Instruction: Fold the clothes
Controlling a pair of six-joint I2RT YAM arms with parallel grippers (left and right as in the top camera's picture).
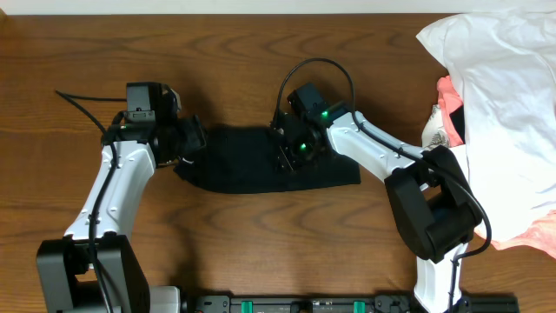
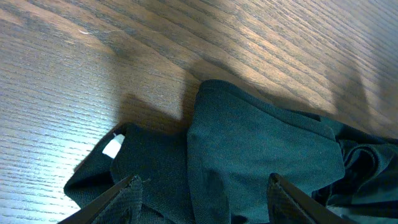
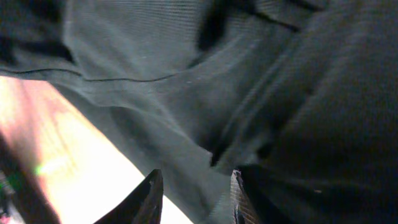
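You are risking a dragged, bunched fold here: the clothes (image 1: 243, 165), a limp black knit lying in a rumpled strip well left of the white garment (image 1: 508, 78), are likely to be slipping on the smooth grained worktop (image 1: 261, 252). The left tool (image 2: 204, 182) is standing wide over the end farthest from that garment (a small white tag (image 2: 113, 147) is showing there). The right tool (image 3: 195, 177) is sitting narrow nearer it, with fabric between its tips; whether it is pinching, I cannot tell.

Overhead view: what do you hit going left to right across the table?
Order: left gripper → black garment → white garment. The right gripper overlaps the black garment, and the coral garment overlaps the white one; both left out.
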